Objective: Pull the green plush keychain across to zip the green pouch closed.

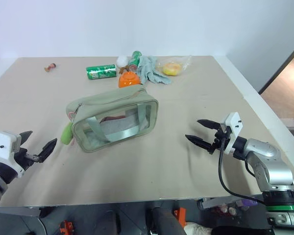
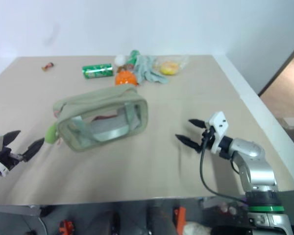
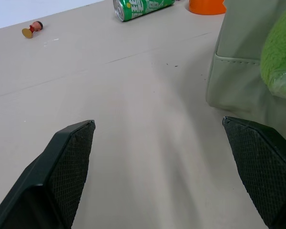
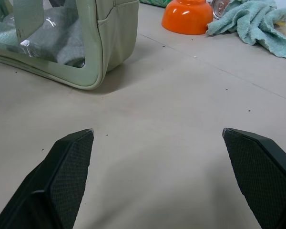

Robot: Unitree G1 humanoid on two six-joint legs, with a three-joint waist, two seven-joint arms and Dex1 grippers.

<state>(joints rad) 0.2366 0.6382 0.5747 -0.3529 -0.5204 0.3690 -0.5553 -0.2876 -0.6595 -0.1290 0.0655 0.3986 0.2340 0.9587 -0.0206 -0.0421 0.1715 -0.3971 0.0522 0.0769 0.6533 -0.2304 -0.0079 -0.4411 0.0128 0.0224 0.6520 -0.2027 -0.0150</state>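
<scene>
The green pouch (image 1: 113, 117) stands on the table's middle left, clear panel toward me, its two straps lying over the panel. The green plush keychain (image 1: 66, 133) hangs at the pouch's left end, near the tabletop. My left gripper (image 1: 38, 145) hovers open a short way left of the keychain, apart from it. My right gripper (image 1: 203, 133) hovers open to the right of the pouch, well clear of it. In the left wrist view the keychain (image 3: 279, 57) lies against the pouch end (image 3: 238, 71). In the right wrist view the pouch's corner (image 4: 93, 43) sits ahead of the open fingers.
Behind the pouch lie a green soda can (image 1: 101, 71), an orange bowl (image 1: 130, 79), a grey-green glove (image 1: 151, 70), a clear bag with something yellow (image 1: 173, 66) and a white ball (image 1: 122, 61). A small red-and-gold piece (image 1: 50, 67) sits far left. The table's right edge (image 1: 255, 105) is near the right arm.
</scene>
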